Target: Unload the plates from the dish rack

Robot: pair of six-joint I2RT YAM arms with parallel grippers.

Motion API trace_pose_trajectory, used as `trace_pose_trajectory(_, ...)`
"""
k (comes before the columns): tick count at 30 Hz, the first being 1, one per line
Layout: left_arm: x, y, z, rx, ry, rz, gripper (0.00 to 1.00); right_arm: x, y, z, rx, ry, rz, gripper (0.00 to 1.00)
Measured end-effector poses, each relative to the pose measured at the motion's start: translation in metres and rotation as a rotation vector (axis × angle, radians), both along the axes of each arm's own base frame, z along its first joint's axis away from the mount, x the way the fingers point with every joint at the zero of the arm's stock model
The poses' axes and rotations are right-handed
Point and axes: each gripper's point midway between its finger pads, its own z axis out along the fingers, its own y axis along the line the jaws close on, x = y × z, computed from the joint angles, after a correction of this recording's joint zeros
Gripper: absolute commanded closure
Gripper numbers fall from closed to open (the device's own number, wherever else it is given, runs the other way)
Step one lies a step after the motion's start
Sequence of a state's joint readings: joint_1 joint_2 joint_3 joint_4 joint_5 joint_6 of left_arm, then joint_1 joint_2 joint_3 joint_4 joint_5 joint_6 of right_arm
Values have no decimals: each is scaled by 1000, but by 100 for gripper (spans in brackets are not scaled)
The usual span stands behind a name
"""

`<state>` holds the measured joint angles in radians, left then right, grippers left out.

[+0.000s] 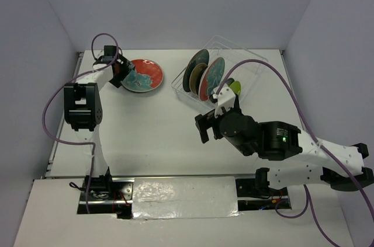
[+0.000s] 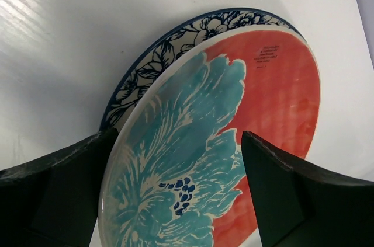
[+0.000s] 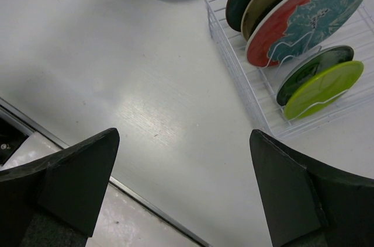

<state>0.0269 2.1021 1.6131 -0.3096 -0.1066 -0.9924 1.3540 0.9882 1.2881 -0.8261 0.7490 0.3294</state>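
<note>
My right hand (image 3: 182,136) is open over the desk (image 3: 117,83). The dish rack (image 3: 245,92) is just ahead, a bit to its right, so this hand is nearer. Five plates (image 3: 304,16) stand in a row there, thin edges up. The lime green plate (image 3: 322,88) is closest. My left hand (image 2: 178,136) is open around a red-and-teal plate (image 2: 234,118), which lies on a blue-flowered plate (image 2: 158,60), well apart from the rack.

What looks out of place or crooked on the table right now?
Nothing is broken or spilled. The dish rack sits at a slant on the table, and at left the red-and-teal plate lies off-centre on a blue-flowered plate.
</note>
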Motion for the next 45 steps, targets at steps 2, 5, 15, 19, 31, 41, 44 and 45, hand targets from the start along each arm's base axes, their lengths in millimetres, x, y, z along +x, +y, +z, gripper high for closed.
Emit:
trace_pose_trajectory(2,3,0,-3,3,22,1,0,0,3,-3,-6,8,4,0)
trace_pose_trajectory(5,4,3,-2,34,52,-2,0,0,8,-9,-18,28,13,0)
trace_pose_trajectory(15,9,17,31,120,76,40,1,-3,19,-21,-38,70,43,0)
trace_pose_trajectory(19,3,23,29,153,104,48,1,2,19,-29,-24,106,34,0)
trace_pose_trajectory(31,-127,7,204,328,-137,-79,1,144,-27,-54,239,245,-447,0)
trace_pose_trajectory(41,-278,-1,214,467,-351,-316,0,276,-41,-58,365,299,-712,27)
trace_pose_trajectory(44,-288,-4,172,472,-271,-378,0,292,-42,-62,380,311,-736,33)
trace_pose_trajectory(45,-289,-4,161,473,-246,-394,0,296,-42,-63,382,316,-743,33)
